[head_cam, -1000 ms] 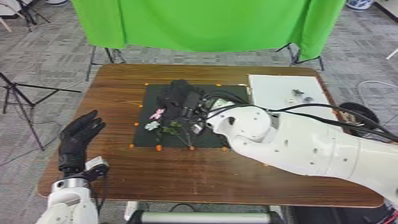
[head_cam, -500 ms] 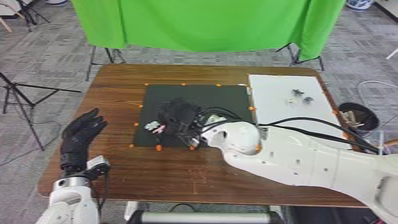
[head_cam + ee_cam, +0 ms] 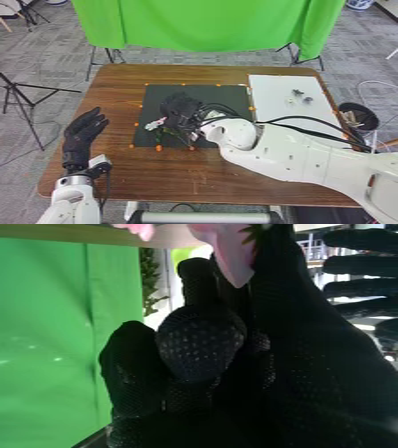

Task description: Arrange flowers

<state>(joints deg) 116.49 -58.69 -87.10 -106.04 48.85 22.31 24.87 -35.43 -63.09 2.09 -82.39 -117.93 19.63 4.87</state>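
Right hand [image 3: 180, 107], curled, apparently pinching one pink flower [image 3: 233, 259] at its fingertips; small pieces [image 3: 307, 100] to its right, presumably unplaced; left hand [image 3: 83, 136], straight-fingered; arrangement seemingly unfinished.

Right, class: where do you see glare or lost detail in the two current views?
Head view: the white right arm looks bright, while the black right hand blends into the dark mat. Right wrist view: bright glare beyond the hand, itself nearly black; small bright specks on the green cloth.
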